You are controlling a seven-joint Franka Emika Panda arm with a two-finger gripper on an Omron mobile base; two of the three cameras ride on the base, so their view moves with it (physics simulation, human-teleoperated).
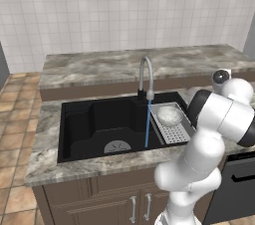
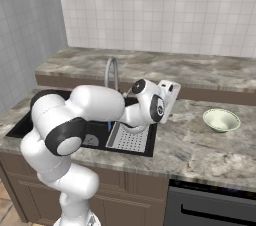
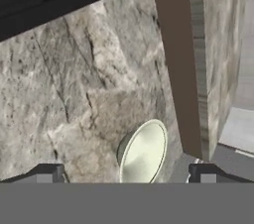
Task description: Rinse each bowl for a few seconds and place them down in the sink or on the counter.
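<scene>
A plain whitish-grey bowl [image 1: 169, 115] sits in the grey perforated tray [image 1: 175, 132] at the right end of the black sink [image 1: 94, 119]. Water runs from the curved steel faucet [image 1: 145, 77] into the basin. A pale cream bowl with a green inside [image 2: 221, 120] stands upright on the counter [image 2: 190, 142], to the right of the sink. In the hand view this bowl [image 3: 144, 152] lies just ahead, between the fingertips [image 3: 49, 173]. My gripper [image 3: 126, 174] is open, holds nothing, and hangs above the counter between sink and cream bowl.
A raised counter ledge [image 2: 210, 72] with a brown front runs along the tiled wall behind the sink. A dark dishwasher front [image 2: 215, 205] sits under the counter at the right. My arm arches over the tray's right side.
</scene>
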